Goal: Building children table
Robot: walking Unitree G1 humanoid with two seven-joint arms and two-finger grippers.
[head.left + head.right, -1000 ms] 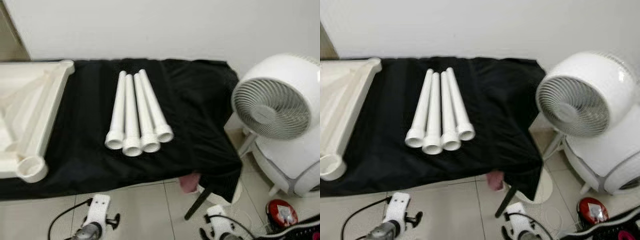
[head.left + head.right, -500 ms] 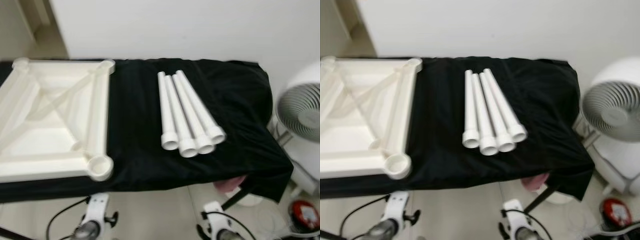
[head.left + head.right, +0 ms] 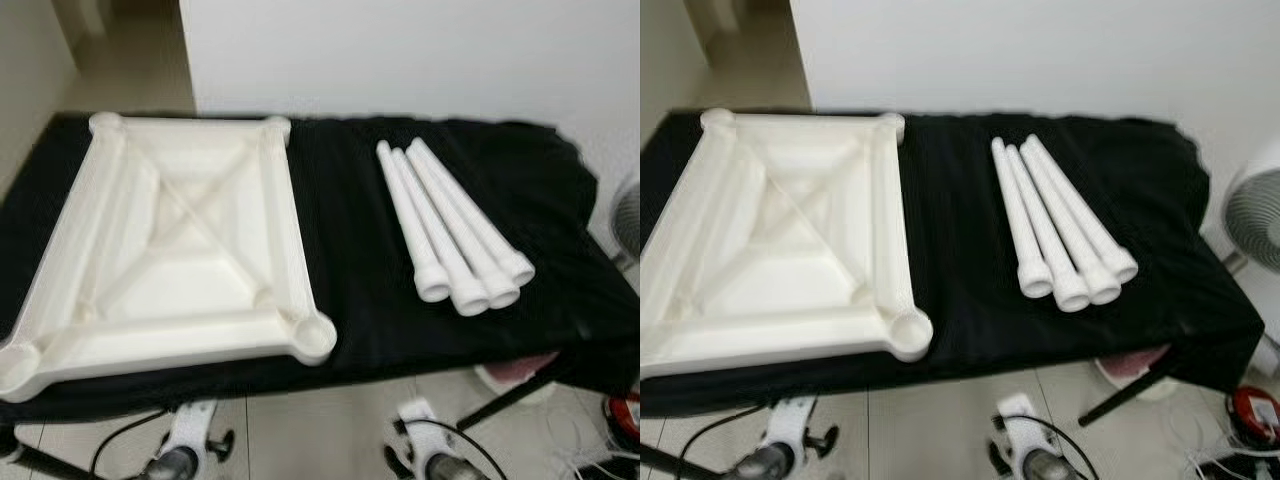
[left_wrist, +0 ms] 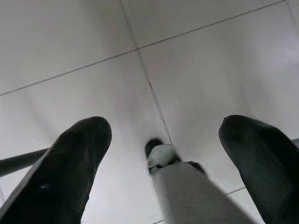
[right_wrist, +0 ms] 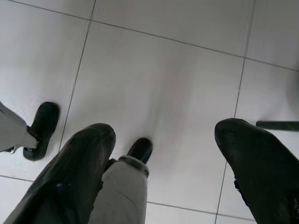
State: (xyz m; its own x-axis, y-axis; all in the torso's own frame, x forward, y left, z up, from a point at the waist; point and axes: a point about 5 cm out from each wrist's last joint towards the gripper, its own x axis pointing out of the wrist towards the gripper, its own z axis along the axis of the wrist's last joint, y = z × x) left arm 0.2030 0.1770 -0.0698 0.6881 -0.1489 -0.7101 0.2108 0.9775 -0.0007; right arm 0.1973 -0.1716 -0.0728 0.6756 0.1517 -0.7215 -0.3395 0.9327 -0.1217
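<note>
1. Our left gripper and right gripper hang low over the tiled floor, fingers spread wide, holding nothing.
2. On the black-draped table, our upturned white tabletop lies at the left end.
3. Four white legs lie side by side toward the table's right end, touching, apart from the tabletop.
4. Beyond the far edge stands a white wall.
</note>
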